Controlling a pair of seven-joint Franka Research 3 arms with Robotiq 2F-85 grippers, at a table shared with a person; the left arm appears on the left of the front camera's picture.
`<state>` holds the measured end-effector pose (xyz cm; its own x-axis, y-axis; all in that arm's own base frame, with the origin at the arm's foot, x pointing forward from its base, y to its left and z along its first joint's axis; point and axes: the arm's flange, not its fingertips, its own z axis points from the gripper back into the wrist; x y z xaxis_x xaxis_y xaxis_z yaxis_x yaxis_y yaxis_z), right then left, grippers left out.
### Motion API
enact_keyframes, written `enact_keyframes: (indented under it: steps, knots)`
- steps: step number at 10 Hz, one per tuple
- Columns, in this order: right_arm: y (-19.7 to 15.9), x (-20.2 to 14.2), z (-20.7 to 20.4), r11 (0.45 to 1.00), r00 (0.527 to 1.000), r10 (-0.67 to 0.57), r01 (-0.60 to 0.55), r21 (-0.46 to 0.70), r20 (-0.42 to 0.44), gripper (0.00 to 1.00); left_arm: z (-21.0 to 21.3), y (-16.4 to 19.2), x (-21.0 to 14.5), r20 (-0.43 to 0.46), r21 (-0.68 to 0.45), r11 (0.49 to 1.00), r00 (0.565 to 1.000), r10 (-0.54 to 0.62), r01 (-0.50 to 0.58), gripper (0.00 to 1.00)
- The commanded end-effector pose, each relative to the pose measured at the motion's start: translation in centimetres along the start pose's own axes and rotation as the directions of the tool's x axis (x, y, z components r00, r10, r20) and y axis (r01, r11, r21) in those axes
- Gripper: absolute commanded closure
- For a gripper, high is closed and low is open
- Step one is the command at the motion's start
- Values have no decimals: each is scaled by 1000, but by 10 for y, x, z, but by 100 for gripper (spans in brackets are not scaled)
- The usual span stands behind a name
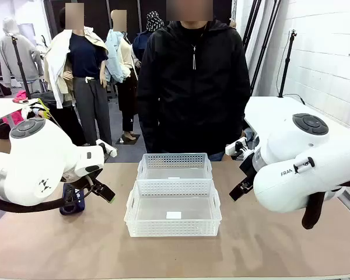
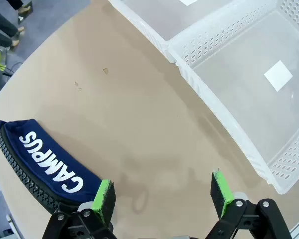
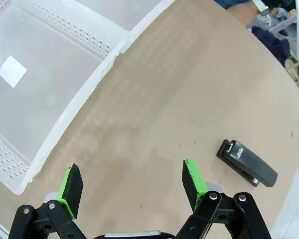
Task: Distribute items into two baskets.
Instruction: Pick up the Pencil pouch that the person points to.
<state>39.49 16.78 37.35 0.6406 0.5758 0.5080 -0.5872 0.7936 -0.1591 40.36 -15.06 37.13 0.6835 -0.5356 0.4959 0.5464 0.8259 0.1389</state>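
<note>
Two white mesh baskets stand end to end in the table's middle, the near basket [image 1: 173, 229] in front of the far basket [image 1: 175, 159]. A navy pouch [image 1: 72, 201] with white "CAMPUS" lettering lies on the table under my left arm. In the left wrist view the pouch [image 2: 45, 162] sits just left of my left gripper [image 2: 162, 191], which is open and holds nothing, with a basket's wall [image 2: 224, 124] to its right. My right gripper [image 3: 132, 186] hangs open above bare table. A small black stapler [image 3: 246, 163] lies to its right and a basket [image 3: 84, 94] to its left. Both grippers, left [image 1: 112, 176] and right [image 1: 233, 169], flank the baskets.
A person in a black jacket [image 1: 192, 87] stands at the far edge behind the baskets, hands out of sight. Open brown table [image 1: 175, 256] runs along the front. The table's curved edge passes close to the pouch [image 2: 0, 164] and the stapler [image 3: 289, 189].
</note>
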Motion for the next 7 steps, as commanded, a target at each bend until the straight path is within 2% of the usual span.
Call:
enact_keyframes:
  steps: [1, 7]
  knots:
    - [0, 0, 0, 1000, 1000, 0, 0, 0, 0, 0, 0, 0, 0, 0, 0, 1000, 1000, 0, 0, 0]
    - [0, 0, 0, 1000, 1000, 0, 0, 0, 0, 0, 0, 0, 0, 0, 0, 1000, 1000, 0, 0, 0]
